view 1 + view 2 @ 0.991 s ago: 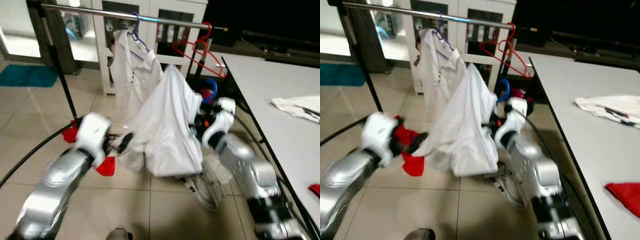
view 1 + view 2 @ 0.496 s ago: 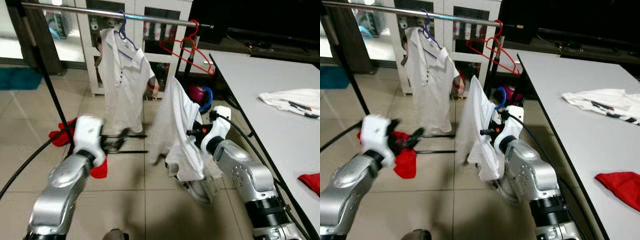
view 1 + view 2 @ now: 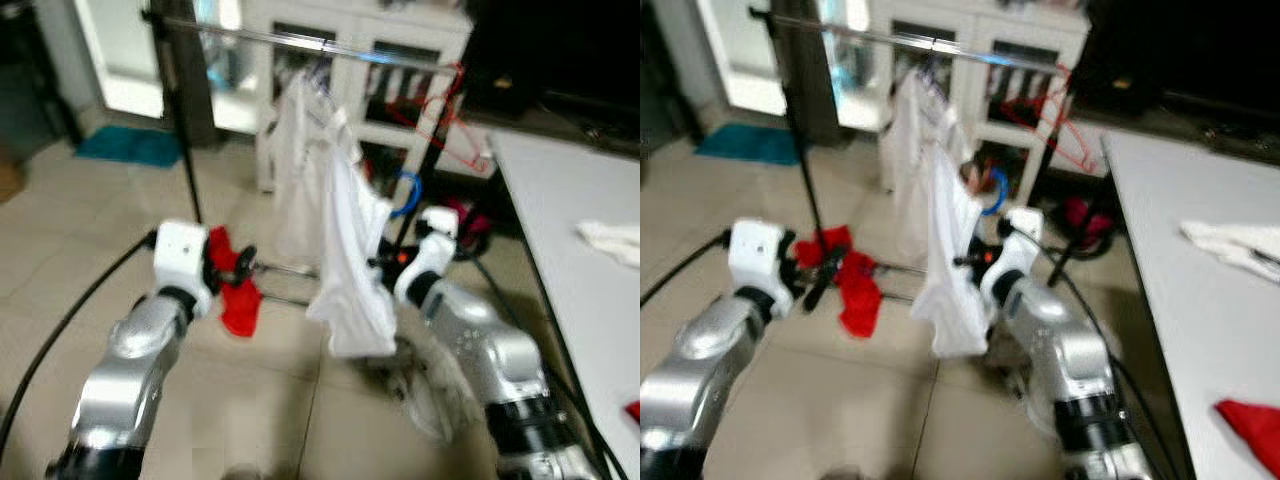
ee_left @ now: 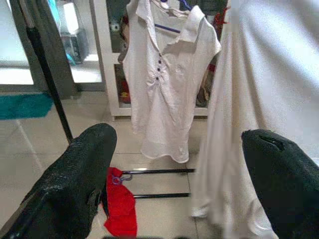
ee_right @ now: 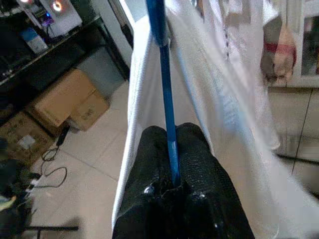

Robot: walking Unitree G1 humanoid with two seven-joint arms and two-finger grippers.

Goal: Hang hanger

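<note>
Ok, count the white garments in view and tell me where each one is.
3. A white shirt hangs on the rail; a white garment hangs from the blue hanger pinched in the right gripper; another lies on the table. More may be hidden.

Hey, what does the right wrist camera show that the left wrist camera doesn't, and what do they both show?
Right wrist view: the right gripper shut on a blue hanger carrying a white garment, with cardboard boxes on the floor.

Left wrist view: the left gripper open and holding nothing, a red cloth on the tiles, and a teal mat.

Both: the white collared shirt hanging at the rail, and the tiled floor.
</note>
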